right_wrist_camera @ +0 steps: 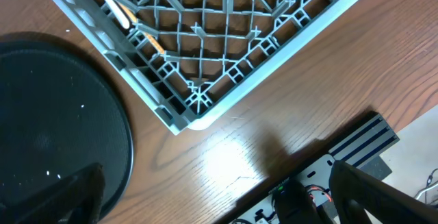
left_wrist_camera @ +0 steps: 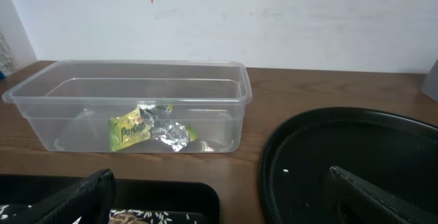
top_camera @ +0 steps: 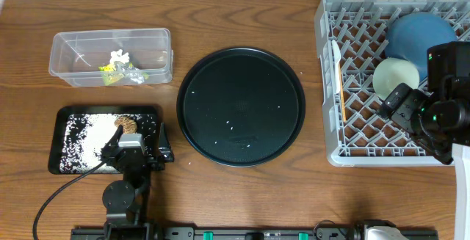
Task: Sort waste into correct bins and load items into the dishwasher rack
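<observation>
Left arm reaches up from the bottom edge. My left pincer (left_wrist_camera: pixel 220 177) is low over the right end of the shallow black tray (top_camera: pixel 59 159), jaws spread wide, holding nothing. Rice grains (top_camera: pixel 84 137) and brown lump (top_camera: pixel 128 125) lie in that tray. Yellow wrapper (left_wrist_camera: pixel 130 131) and foil (left_wrist_camera: pixel 168 133) sit in the clear tub (top_camera: pixel 110 56), upper left. Right arm enters from the right edge. My right pincer (right_wrist_camera: pixel 219 176) hovers over the rack's (top_camera: pixel 330 152) lower-right corner, jaws apart, empty. In the rack: blue plate (top_camera: pixel 418 34), green bowl (top_camera: pixel 395 77), chopsticks (top_camera: pixel 342 102).
</observation>
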Robot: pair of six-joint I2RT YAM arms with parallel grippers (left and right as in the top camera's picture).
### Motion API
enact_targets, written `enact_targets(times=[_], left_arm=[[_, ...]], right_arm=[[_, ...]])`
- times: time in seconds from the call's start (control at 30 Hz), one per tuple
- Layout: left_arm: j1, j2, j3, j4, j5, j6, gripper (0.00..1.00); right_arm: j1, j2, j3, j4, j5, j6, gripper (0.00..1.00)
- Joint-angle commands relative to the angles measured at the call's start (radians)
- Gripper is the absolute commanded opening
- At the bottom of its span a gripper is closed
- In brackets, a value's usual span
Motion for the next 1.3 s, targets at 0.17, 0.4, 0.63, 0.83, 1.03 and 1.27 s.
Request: enact_targets(times=[0.17,0.4,0.63,0.83,1.03,1.27], left_arm=[[0.004,-0.006,-0.010,-0.048,-0.016,0.010,0.98],[0.004,-0.006,-0.010,-0.048,-0.016,0.010,0.98],[0.004,-0.006,-0.010,-0.048,-0.016,0.010,0.98],[0.004,-0.006,-0.010,-0.048,-0.016,0.010,0.98],[0.004,-0.006,-0.010,-0.048,-0.016,0.010,0.98],[0.004,-0.006,-0.010,-0.048,-0.016,0.010,0.98]], right_arm=[[-0.007,-0.003,0.001,-0.001,0.003,0.013,0.99],[-0.007,-0.003,0.001,-0.002,0.003,0.013,0.99],[-0.007,-0.003,0.000,-0.001,0.003,0.013,0.99],[-0.007,-0.083,0.000,-0.001,0.003,0.013,0.99],[-0.007,-0.237,0.000,-0.002,0.003,0.013,0.99],[-0.007,-0.416,-0.003,-0.002,0.003,0.013,0.99]])
